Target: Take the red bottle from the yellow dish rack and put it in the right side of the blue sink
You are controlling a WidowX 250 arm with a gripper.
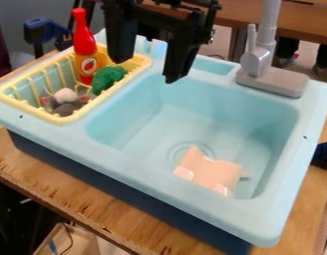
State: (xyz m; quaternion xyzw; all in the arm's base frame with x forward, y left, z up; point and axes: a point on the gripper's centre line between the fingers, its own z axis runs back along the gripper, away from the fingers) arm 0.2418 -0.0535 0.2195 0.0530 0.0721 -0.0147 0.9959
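The green toy point(108, 78) lies in the basket point(57, 118), between 8 and 9 o'clock from the gripper point(149, 68), near the tip of the closer finger as the camera sees it. The fingers point(182, 57) hang down from the top edge, spread wide apart, with nothing held between them. The toy rests at the basket's 2 o'clock end, against the foot of the bottle point(85, 52) or just beside it; which of the two, I cannot tell.

The bottle, red with a yellow label, stands nearly upright in the basket, between 9 and 10 o'clock from the fingers. Farther out, at 8 o'clock, a white toy point(65, 95) and a grey toy point(65, 109) sit close together in the same yellow basket.

At 5 o'clock the pale blue sink point(136, 167) opens out. On its floor lies a pink piece point(210, 170), partly over the drain point(180, 150). The grey faucet point(262, 60) stands on the sink's rim, near 3 o'clock. The sink sits on a wooden desk point(73, 194).
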